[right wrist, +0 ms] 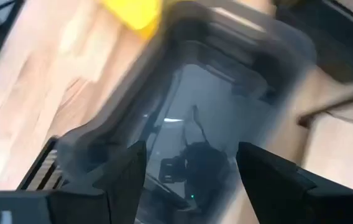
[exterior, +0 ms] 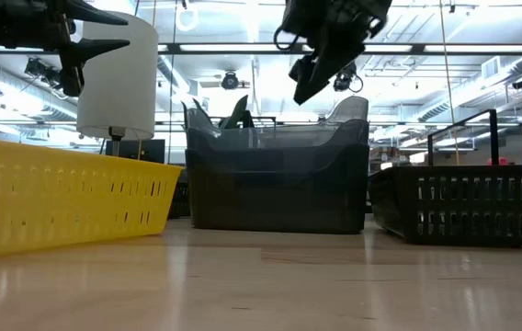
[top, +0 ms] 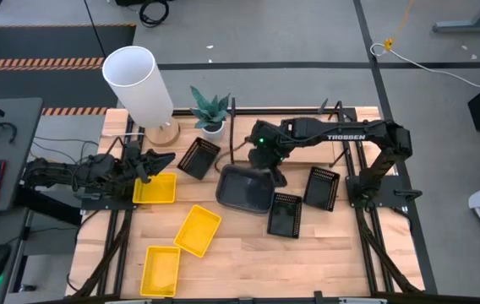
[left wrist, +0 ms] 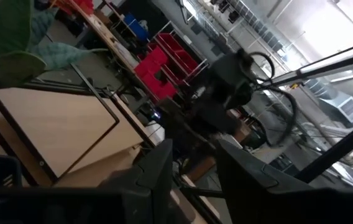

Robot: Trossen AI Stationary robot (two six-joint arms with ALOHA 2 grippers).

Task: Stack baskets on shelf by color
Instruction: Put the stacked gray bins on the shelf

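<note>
Above the middle of the bench (top: 248, 253), the right gripper (top: 267, 165) hangs over the far rim of the grey basket (top: 244, 189). Its fingers are spread wide and hold nothing; the right wrist view looks straight down between them into the basket's glossy bottom.

From the low view, this grey basket seems to be more than one, nested together, but I cannot count them. It stands on the bench just in front of the shelf (top: 341, 114), whose thin black frame runs along the far edge.

The grey plastic looks stiff, light and smooth, so I think it can slip. A good place to hold is probably one straight wall, with one finger inside and one outside, near the middle of a side so the basket does not tilt.

Three black baskets (top: 284, 214) lie around it: one to the left near the plant (top: 210, 110), two to the right. Three yellow baskets (top: 198, 229) lie on the left half.

The left gripper (top: 157, 160) waits above the farthest yellow basket, with its fingers apart and empty.
</note>
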